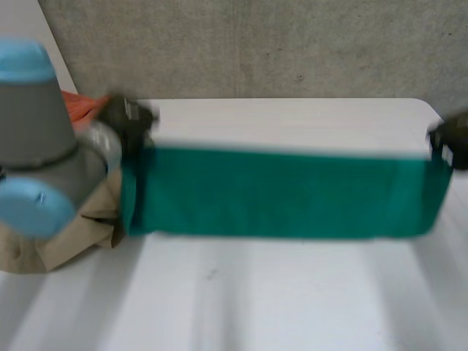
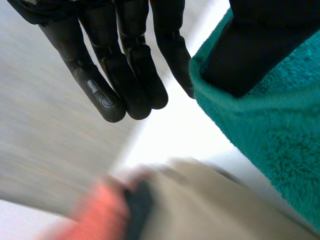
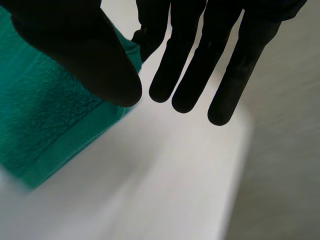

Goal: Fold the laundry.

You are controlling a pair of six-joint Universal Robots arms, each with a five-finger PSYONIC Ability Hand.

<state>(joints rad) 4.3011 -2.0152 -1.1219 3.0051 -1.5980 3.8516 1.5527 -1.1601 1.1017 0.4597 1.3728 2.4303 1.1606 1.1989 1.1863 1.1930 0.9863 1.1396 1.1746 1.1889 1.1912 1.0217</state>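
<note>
Laboratory-type robot workstation: plain white table backed by a bare grey concrete wall, grey robot arm at its left edge.

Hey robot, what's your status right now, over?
Left hand pinching one end of green towel. Right hand pinching the other. Towel stretched between them over table. Beige cloth heaped by left arm.

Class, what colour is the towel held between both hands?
The towel is teal green; head view shows it best.
</note>
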